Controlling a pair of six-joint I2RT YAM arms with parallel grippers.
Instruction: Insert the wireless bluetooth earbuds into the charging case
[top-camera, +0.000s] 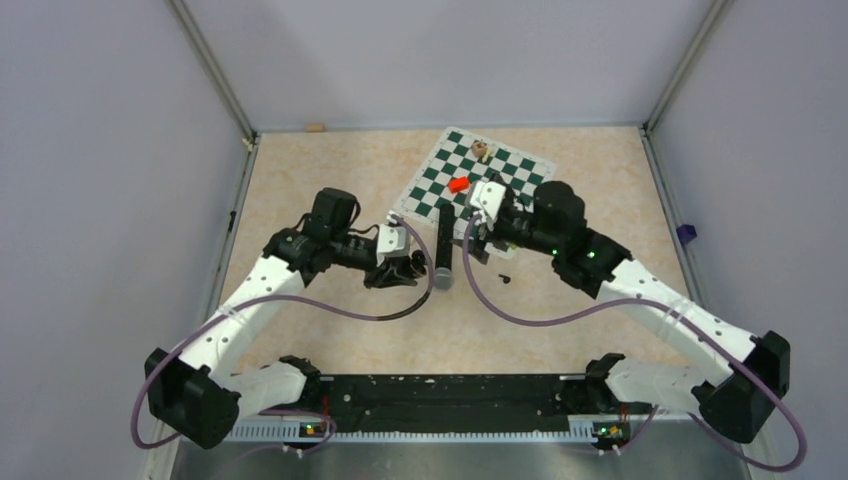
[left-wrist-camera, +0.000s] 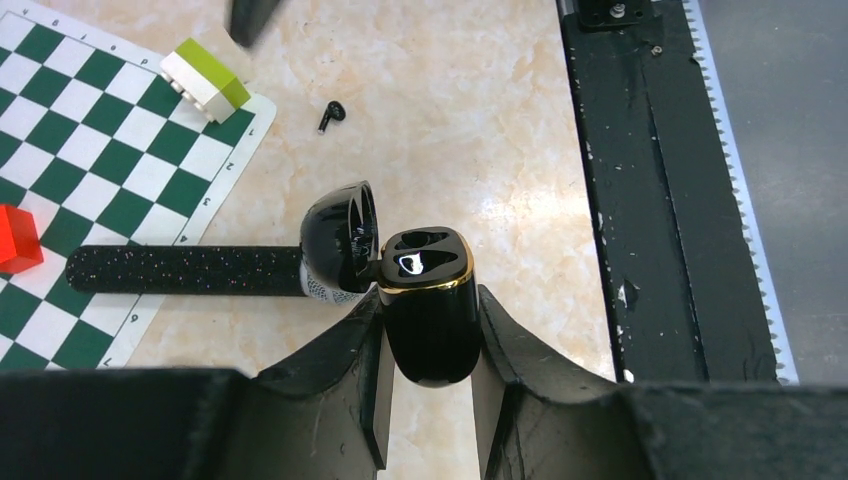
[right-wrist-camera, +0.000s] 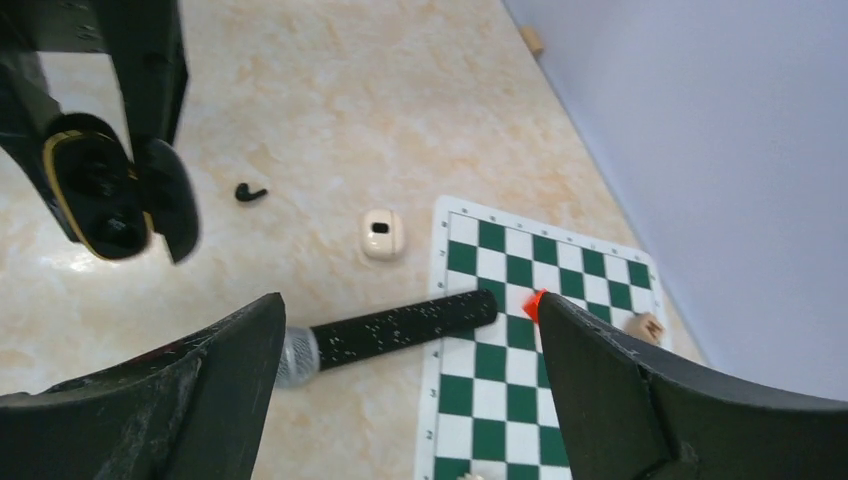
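My left gripper (left-wrist-camera: 430, 300) is shut on a glossy black charging case (left-wrist-camera: 430, 335) with a gold rim. It holds the case above the table with its lid (left-wrist-camera: 340, 238) swung open. The two sockets are dark, and I cannot tell if anything sits in them. Two black earbuds lie loose on the table, one on each side of the microphone; one shows in the right wrist view (right-wrist-camera: 250, 193) and the other in the top view (top-camera: 505, 279). My right gripper (right-wrist-camera: 408, 300) is wide open and empty above the microphone, right of the case (right-wrist-camera: 100, 200). No off-white earbuds are in view.
A black microphone (top-camera: 442, 255) lies beside the case, half on the green chessboard (top-camera: 520, 175). A small off-white case (right-wrist-camera: 381, 233) sits on the table. A red piece (top-camera: 458, 184), a yellow-green block (left-wrist-camera: 205, 78) and a wooden piece (top-camera: 480, 150) are on the board.
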